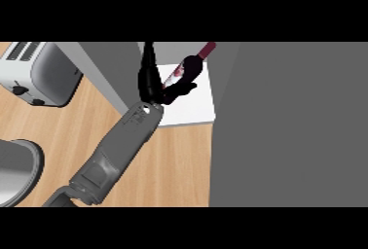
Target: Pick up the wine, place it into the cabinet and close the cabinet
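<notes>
My left hand (pixel 152 85) is open round the wine bottle (pixel 174 74), fingers on 1 side and thumb on the other. The dark body, the pale label and the dark red neck show past my fingers. The bottle rests on the white floor of the cabinet (pixel 195 106), inside the opening. It is tilted, with its neck leaning up and to the right toward the broad grey panel (pixel 287 126), which I take for the open door. My right hand does not show at all.

I judge the placing step to be nearly done: the bottle is in the cabinet and released.

To do this well, I should:
- leave the bottle well back from the front edge of the floor, so the door can swing past it;
- keep my fingers spread until they are clear of the bottle;
- draw my hand back along the line of my forearm, staying off the grey left wall (pixel 108 78), which is just beside my fingers.

The neck is near the panel, so I should watch that gap as I draw my hand back. The toaster (pixel 36 73) and the grey round vessel (pixel 14 170) on the counter (pixel 176 160) are well apart from my path. After that only the closing is left.
</notes>
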`<state>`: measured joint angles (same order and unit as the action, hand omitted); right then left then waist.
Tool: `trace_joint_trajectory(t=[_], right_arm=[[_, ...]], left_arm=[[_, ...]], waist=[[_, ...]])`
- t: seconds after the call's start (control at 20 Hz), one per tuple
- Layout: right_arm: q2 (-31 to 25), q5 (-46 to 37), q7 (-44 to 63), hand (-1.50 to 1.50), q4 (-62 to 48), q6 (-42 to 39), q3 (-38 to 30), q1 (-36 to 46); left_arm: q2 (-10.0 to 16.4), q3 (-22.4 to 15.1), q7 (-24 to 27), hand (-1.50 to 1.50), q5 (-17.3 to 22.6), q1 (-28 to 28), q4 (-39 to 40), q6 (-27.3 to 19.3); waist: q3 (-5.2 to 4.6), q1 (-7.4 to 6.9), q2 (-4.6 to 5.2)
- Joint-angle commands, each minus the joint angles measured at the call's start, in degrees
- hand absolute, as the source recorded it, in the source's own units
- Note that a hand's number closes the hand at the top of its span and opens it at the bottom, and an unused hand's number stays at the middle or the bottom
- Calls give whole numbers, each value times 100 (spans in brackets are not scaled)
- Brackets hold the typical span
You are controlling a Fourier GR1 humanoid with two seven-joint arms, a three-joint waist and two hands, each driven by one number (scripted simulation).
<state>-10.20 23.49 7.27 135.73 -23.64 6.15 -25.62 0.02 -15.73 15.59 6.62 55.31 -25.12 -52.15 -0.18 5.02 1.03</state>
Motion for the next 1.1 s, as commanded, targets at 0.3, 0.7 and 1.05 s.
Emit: trace_joint_trajectory(t=[0.3, 0.7, 1.05], right_arm=[[-51, 146, 466, -150, 1091, 343, 125, -373], [-64, 113, 545, -150, 1180, 648, 63, -250], [-86, -180, 220, -150, 842, 552, 173, -333]], left_arm=[[-2, 54, 902, -150, 1235, -253, -739, 488], [-2, -637, 1205, -150, 1504, -1404, -2062, 674], [15, -1205, 519, -150, 1302, -2026, -3531, 812]], waist=[[7, -146, -64], [12, -415, -126], [18, -524, -163]])
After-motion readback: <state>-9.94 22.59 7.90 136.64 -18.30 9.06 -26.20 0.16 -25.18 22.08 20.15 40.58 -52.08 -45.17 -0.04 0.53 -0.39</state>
